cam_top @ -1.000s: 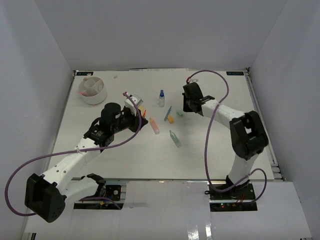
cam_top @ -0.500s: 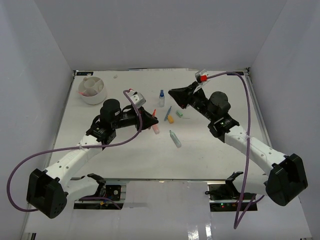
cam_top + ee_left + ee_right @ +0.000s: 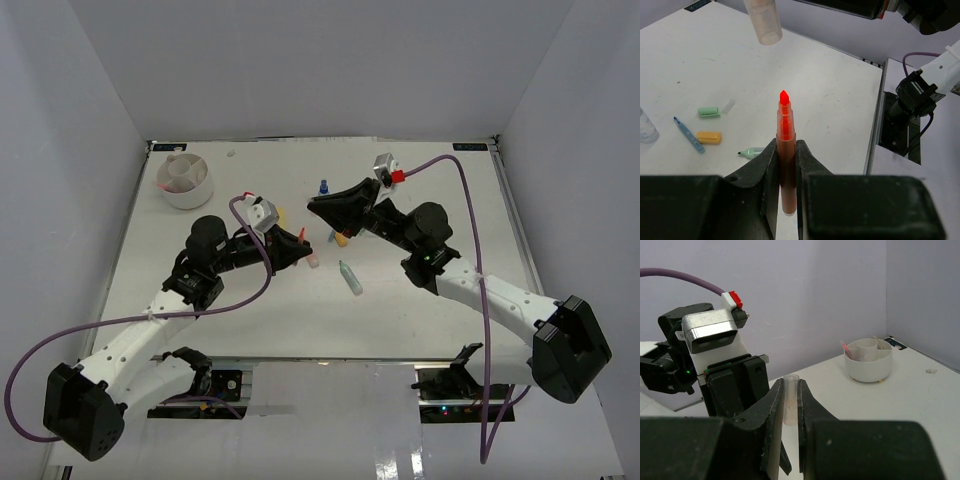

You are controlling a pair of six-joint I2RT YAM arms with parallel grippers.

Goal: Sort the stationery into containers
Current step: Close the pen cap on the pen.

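Observation:
My left gripper (image 3: 786, 146) is shut on an uncapped orange marker (image 3: 785, 127) that points tip-up, away from the wrist. My right gripper (image 3: 790, 390) is shut on a clear pinkish marker cap (image 3: 790, 401), open end outward. In the top view the left gripper (image 3: 299, 243) and right gripper (image 3: 314, 204) face each other above mid-table, tips close but apart. The cap (image 3: 763, 21) hangs higher than the marker tip. The white divided tub (image 3: 186, 181) stands at the far left, with a pink pen in it (image 3: 846, 348).
Loose items lie on the table under the grippers: a blue-capped bottle (image 3: 323, 188), a pink marker (image 3: 312, 259), a teal marker (image 3: 350, 277), a yellow block (image 3: 709, 137), a blue pen (image 3: 689, 135) and a green piece (image 3: 708, 111). The table's right edge (image 3: 879, 115) is well away from both grippers.
The right arm has swung left and risen, bringing the cap close to the left gripper. The left arm has drawn back slightly with the marker. Both grips are unchanged.

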